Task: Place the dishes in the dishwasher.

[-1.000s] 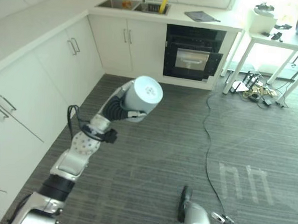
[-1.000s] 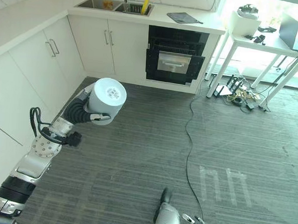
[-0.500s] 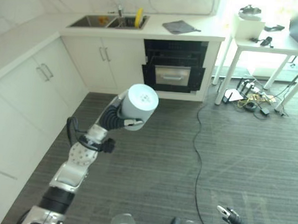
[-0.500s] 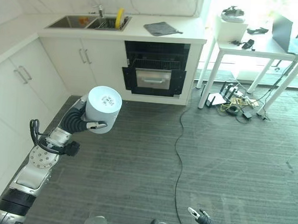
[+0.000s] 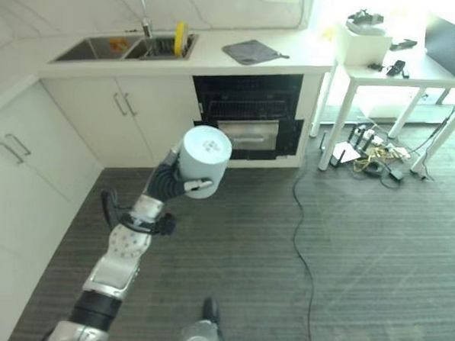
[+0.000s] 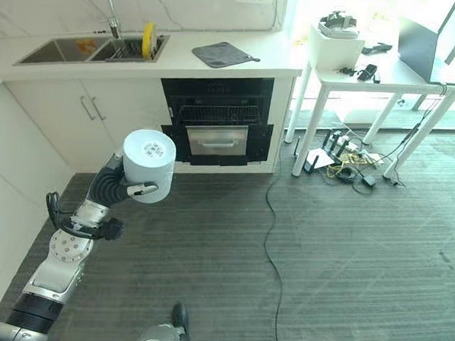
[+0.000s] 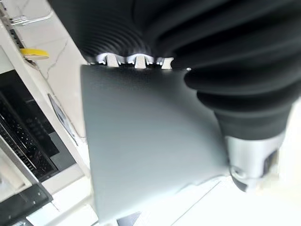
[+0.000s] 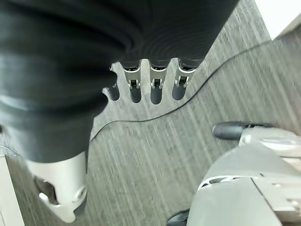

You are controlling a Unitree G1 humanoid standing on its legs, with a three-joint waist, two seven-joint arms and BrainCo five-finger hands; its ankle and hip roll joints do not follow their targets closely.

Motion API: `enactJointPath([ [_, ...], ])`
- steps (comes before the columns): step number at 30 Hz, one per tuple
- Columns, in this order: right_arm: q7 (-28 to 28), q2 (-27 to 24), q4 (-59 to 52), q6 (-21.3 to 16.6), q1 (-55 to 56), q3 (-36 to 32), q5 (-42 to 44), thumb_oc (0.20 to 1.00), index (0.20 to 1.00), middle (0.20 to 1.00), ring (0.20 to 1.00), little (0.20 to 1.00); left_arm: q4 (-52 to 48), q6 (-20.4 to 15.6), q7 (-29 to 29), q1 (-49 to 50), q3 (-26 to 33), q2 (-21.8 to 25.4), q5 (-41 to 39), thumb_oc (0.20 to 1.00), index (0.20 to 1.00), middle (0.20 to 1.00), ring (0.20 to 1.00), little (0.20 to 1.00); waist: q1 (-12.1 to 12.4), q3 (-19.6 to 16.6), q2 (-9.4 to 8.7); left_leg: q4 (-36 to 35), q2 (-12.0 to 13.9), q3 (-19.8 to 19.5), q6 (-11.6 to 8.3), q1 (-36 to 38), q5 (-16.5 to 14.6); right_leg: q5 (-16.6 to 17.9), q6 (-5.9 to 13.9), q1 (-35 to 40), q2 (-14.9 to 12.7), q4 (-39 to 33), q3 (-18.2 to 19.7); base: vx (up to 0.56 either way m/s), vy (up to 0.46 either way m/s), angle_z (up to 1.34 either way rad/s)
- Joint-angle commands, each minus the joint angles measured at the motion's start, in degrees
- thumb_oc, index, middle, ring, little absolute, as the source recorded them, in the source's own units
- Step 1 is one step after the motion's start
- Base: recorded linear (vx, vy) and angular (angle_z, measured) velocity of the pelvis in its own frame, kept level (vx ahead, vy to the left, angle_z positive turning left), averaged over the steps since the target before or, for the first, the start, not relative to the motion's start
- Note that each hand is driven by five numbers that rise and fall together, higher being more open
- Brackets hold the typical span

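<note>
Left hand [image 5: 182,182]: raised over the grey floor [image 5: 361,246], fingers curled round a white cup [image 5: 205,160].
Cup: held base-outward in that hand, level with the dishwasher front.
Dishwasher [image 5: 249,126]: beyond the hand, door dropped partly open, rack visible.
Right hand [image 8: 148,87]: fingers hanging straight and relaxed, holding nothing.
Tabletop [image 5: 218,59]: above the dishwasher, carrying a grey cloth [image 5: 253,51]; sink [image 5: 123,48] beside.
</note>
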Motion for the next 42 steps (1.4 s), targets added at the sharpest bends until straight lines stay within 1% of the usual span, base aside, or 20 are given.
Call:
enactJointPath([
  [1,-0.92,1.33,-1.27,1.75,-0.7,-2.58,1.6,1.0,1.0,1.0,1.0,1.0,-6.1,-2.14,-0.14,-1.63,2.29,1.23,-0.07,0.2,0.2,0.2,0.2,0.2,2.46,-1.0,1.47,2.9,3.68,-3.19,-5.37,-2.37,-1.17,1.86,-0.48,-6.73,2.41,1.62,-1.22,0.33,0.392,0.17],
  [4,-2.1,2.87,-2.31,2.0,0.24,-3.0,1.42,1.0,1.0,1.0,1.0,1.0,-5.13,-2.47,-0.71,-3.18,1.31,1.84,-0.79,0.2,0.2,0.2,0.2,0.2,2.03,-1.34,0.82,4.08,-0.16,-3.98,-2.42,-2.46,-3.84,3.49,1.08,-8.28,1.08,8.14,0.3,0.26,0.383,0.34],
  [7,-1.21,4.51,-2.64,0.54,1.28,-2.91,1.12,1.0,1.0,1.0,1.0,1.0,-4.28,-2.34,-1.71,-5.35,-0.61,2.78,-0.61,0.2,0.2,0.2,0.2,0.2,1.64,-1.75,-0.42,3.64,-4.65,-3.35,1.66,-1.27,-6.43,10.26,4.69,-10.53,-0.36,18.83,1.09,0.2,0.306,0.5],
  [10,-0.65,5.25,-4.23,-0.82,1.78,-1.23,0.57,1.0,1.0,1.0,1.0,1.0,-4.05,-0.9,-1.71,-6.29,-1.55,3.49,-0.15,0.2,0.2,0.2,0.2,0.2,1.45,-2.06,-0.54,1.98,-7.72,-3.56,4.19,1.71,-9.17,16.33,8.22,-15.33,-2.5,32.92,1.19,0.23,0.264,0.39],
  [11,-0.37,5.11,-4.38,-1.17,1.51,-0.65,0.6,1.0,1.0,1.0,1.0,1.0,-4.03,-0.62,-1.14,-6.25,-1.72,3.74,-0.01,0.2,0.2,0.2,0.2,0.2,1.22,-1.93,0.18,1.5,-7.32,-3.24,4.5,2.7,-9.3,17.26,7.82,-17.7,-3.15,35.64,0.65,0.16,0.186,0.05],
  [13,1.74,4.18,-5.36,-2.46,0.59,0.99,2.32,1.0,1.0,1.0,1.0,1.0,-4.04,-0.8,1.32,-6.3,-1.58,4.61,1.36,0.2,0.2,0.2,0.2,0.2,-0.35,-0.5,1.06,1.01,-6.77,-3.15,4.33,5.67,-10.03,15.6,5.93,-26.46,-1.44,32.0,-0.59,0.14,0.037,-0.22],
  [15,2.76,3.4,-7.06,-2.32,0.34,2.06,3.5,1.0,1.0,1.0,1.0,1.0,-3.41,-1.18,2.66,-7.12,-2.0,5.66,2.25,0.2,0.2,0.2,0.2,0.2,-1.96,0.85,0.79,0.59,-6.54,-4.94,3.15,8.37,-11.1,16.75,5.55,-28.68,-1.98,21.11,-0.73,0.22,-0.139,-0.08],
  [16,2.97,3.06,-7.44,-2.07,0.07,2.43,3.95,1.0,1.0,1.0,1.0,1.0,-3.34,-0.97,3.41,-7.62,-2.22,6.02,2.51,0.2,0.2,0.2,0.2,0.2,-2.48,1.33,0.4,0.58,-6.55,-5.41,2.7,8.97,-11.72,18.34,5.66,-29.72,-2.57,15.42,-0.71,0.29,-0.252,0.32],
  [17,2.99,2.85,-7.17,-1.53,-0.52,2.38,3.48,1.0,1.0,1.0,1.0,1.0,-3.51,-0.51,4.78,-8.0,-2.57,6.82,2.55,0.2,0.2,0.2,0.2,0.2,-3.3,1.99,-0.62,0.85,-7.13,-6.15,2.39,10.46,-14.03,23.39,7.16,-31.76,-4.82,8.22,0.15,0.35,-0.257,0.46],
  [18,2.85,3.02,-6.35,-1.51,-0.8,1.79,2.78,1.0,1.0,1.0,1.0,1.0,-3.74,-0.63,4.87,-7.69,-2.42,7.01,2.26,0.2,0.2,0.2,0.2,0.2,-3.47,2.35,-0.79,1.13,-7.12,-6.71,2.22,11.82,-15.74,25.16,7.82,-32.42,-6.17,5.03,0.72,0.49,-0.256,0.55],
  [21,1.96,3.35,-4.35,-1.44,-0.42,0.31,1.01,1.0,1.0,1.0,1.0,1.0,-4.79,-1.07,3.51,-4.94,-1.08,5.88,2.69,0.2,0.2,0.2,0.2,0.2,-2.88,1.73,-0.43,3.64,-6.6,-7.39,1.87,13.13,-18.06,21.84,7.22,-30.2,-6.99,3.07,-1.09,0.42,-0.226,0.24],
  [23,0.76,3.17,-2.78,-1.99,-0.44,-0.27,2.65,1.0,1.0,1.0,1.0,1.0,-5.23,-1.58,3.83,-2.74,-1.37,4.79,2.97,0.2,0.2,0.2,0.2,0.2,-3.02,0.46,-0.63,8.57,-5.22,-8.14,1.15,13.49,-20.41,18.2,6.16,-29.08,-5.36,3.41,-0.25,0.48,-0.326,0.75],
  [26,1.38,2.06,-1.72,-2.7,-0.75,-0.76,1.53,1.0,1.0,1.0,1.0,1.0,-5.87,-1.66,4.15,-1.2,-0.79,4.43,3.78,0.2,0.2,0.2,0.2,0.2,-2.96,-0.63,-0.67,12.85,-3.69,-8.65,-0.04,13.6,-21.65,16.24,4.06,-27.46,-3.53,3.14,-0.1,0.33,-0.219,0.21],
  [28,1.74,1.26,-1.5,-2.61,-1.01,-0.55,1.83,1.0,1.0,1.0,1.0,1.0,-5.85,-1.16,4.94,-0.95,-0.46,4.27,3.59,0.2,0.2,0.2,0.2,0.2,-2.81,-1.26,-0.29,16.42,-2.13,-9.05,-1.1,13.22,-20.3,14.54,2.31,-26.49,-1.63,3.14,-0.3,0.25,-0.214,-0.12],
  [32,3.48,-0.67,-0.97,-3.23,-1.9,-0.51,2.01,1.0,1.0,1.0,1.0,1.0,-5.46,-0.53,5.23,-1.05,0.43,4.56,2.1,0.2,0.2,0.2,0.2,0.2,-1.79,-2.14,-0.47,35.58,0.8,-10.09,-4.26,5.0,-11.71,11.36,-2.36,-22.61,2.1,0.5,-0.31,0.2,-0.243,-0.29],
  [34,3.65,-0.85,-0.96,-3.28,-2.0,-0.62,2.05,1.0,1.0,1.0,1.0,1.0,-5.27,-0.62,5.08,-1.08,0.55,4.67,1.71,0.2,0.2,0.2,0.2,0.2,-1.54,-1.91,-0.75,40.53,1.43,-9.92,-4.34,2.04,-11.11,11.02,-3.0,-21.8,2.38,0.02,-0.27,0.09,-0.184,-0.21],
  [35,3.54,-1.21,-0.86,-3.33,-2.27,-0.61,2.83,1.0,1.0,1.0,1.0,1.0,-4.15,-1.56,4.79,-1.46,0.37,4.84,1.24,0.2,0.2,0.2,0.2,0.2,-0.96,-1.19,-1.19,46.16,2.86,-9.75,-3.87,-2.99,-10.7,10.45,-4.09,-20.28,2.85,-0.71,-0.52,0.09,-0.141,-0.13],
  [38,3.76,-1.63,-0.3,-2.95,-3.07,-1.19,2.66,1.0,1.0,1.0,1.0,1.0,-3.58,-2.29,5.83,-1.35,0.28,4.93,2.88,0.2,0.2,0.2,0.2,0.2,0.27,0.46,-0.49,39.71,-0.74,-10.62,-2.56,-5.42,-11.4,10.2,-3.88,-17.65,4.63,-1.63,1.43,0.14,-0.012,-0.08],
  [40,3.7,-1.26,0.17,-2.32,-3.41,-1.86,1.62,1.0,1.0,1.0,1.0,1.0,-3.63,-2.04,6.42,-1.26,0.18,4.68,3.91,0.2,0.2,0.2,0.2,0.2,0.35,0.84,-0.31,28.7,-0.16,-9.16,-3.05,-3.75,-8.8,9.29,-3.4,-16.16,5.31,-2.25,1.85,0.2,0.11,-0.5],
  [42,3.14,-1.03,0.28,-1.7,-3.46,-0.94,1.63,1.0,1.0,1.0,1.0,1.0,-3.87,-2.09,7.1,-0.73,0.31,4.96,3.78,0.2,0.2,0.2,0.2,0.2,1.14,1.41,1.0,16.72,-0.98,-12.62,-4.23,-3.14,-5.18,8.65,-2.54,-15.14,6.67,-2.49,3.94,0.21,0.161,-0.29],
])
